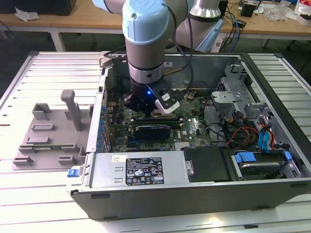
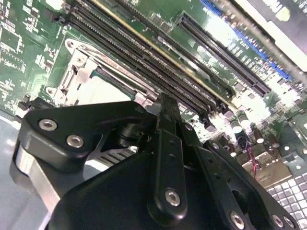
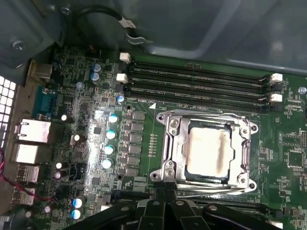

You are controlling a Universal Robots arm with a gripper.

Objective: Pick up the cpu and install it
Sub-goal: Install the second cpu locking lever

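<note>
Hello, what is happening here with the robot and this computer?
One robot arm reaches down into an open computer case. Its gripper hovers close above the motherboard, right at the edge of the socket frame. The cpu already lies inside that frame, its silver top showing.
</note>
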